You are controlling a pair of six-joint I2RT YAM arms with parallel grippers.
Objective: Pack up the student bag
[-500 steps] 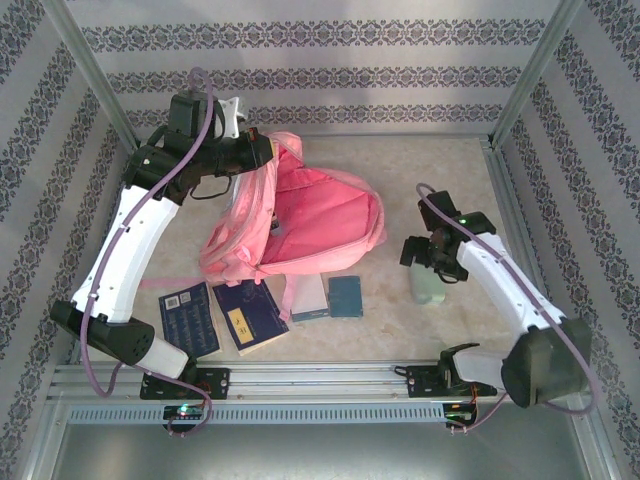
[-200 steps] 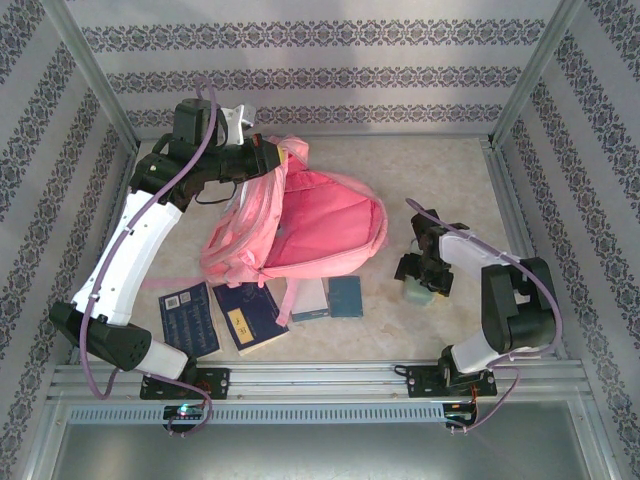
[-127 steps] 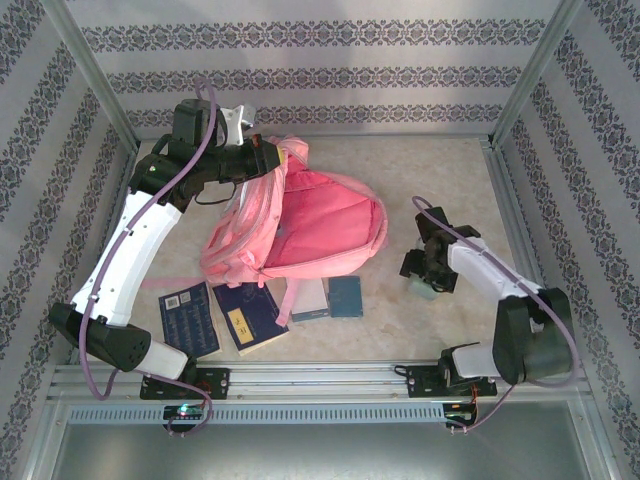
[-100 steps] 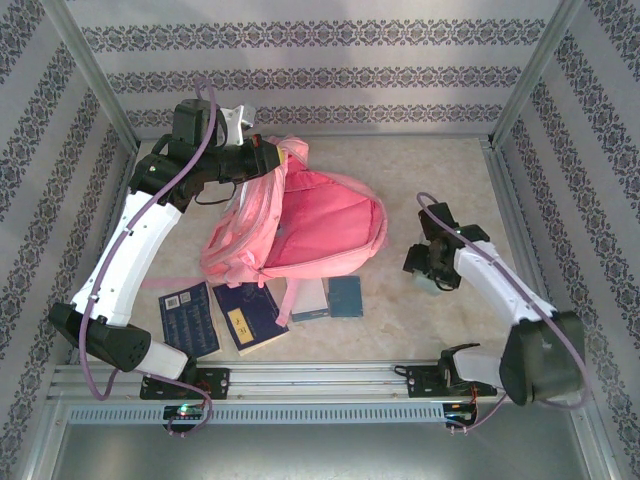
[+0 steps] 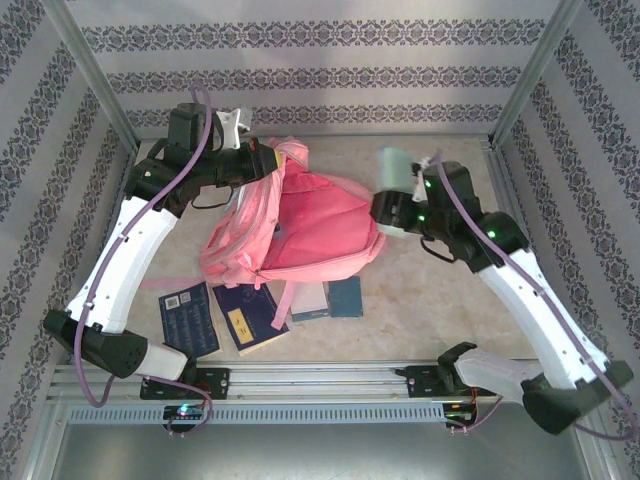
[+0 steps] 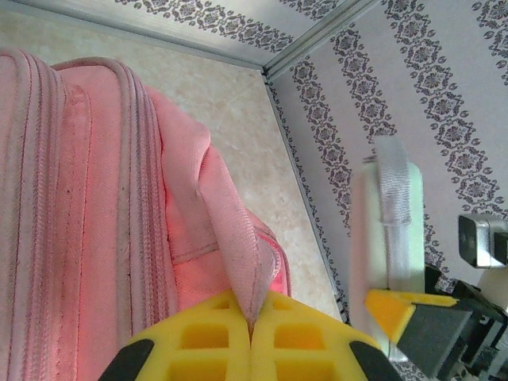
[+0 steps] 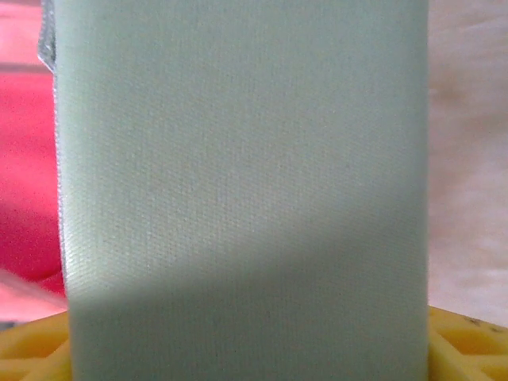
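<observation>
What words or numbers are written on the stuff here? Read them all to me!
Nothing here can be read.
On the dark blue book with pale print: too small to read.
On the dark blue book with a yellow label: too blurred to read.
On the pale green case: no writing shows.

Enclosure, three-sided. Back wall [image 5: 320,60], left wall [image 5: 40,200] and right wall [image 5: 600,180]: white paper with vertical-and-horizontal bands of dark grey damask ornament alternating with plain stripes. Frame: bare aluminium posts, one leaning up from the far left corner [image 5: 90,70], one from the far right corner [image 5: 535,65]; the same profile edges the table's sides. Table [image 5: 430,320]: pale beige top with faint marbled mottling, matt. Near edge: grooved aluminium rail [image 5: 320,378] running the full width, with a slotted grey strip [image 5: 300,412] just below it and a plain grey surface [image 5: 320,450] beneath that. Light: diffuse and even, shadows soft.
</observation>
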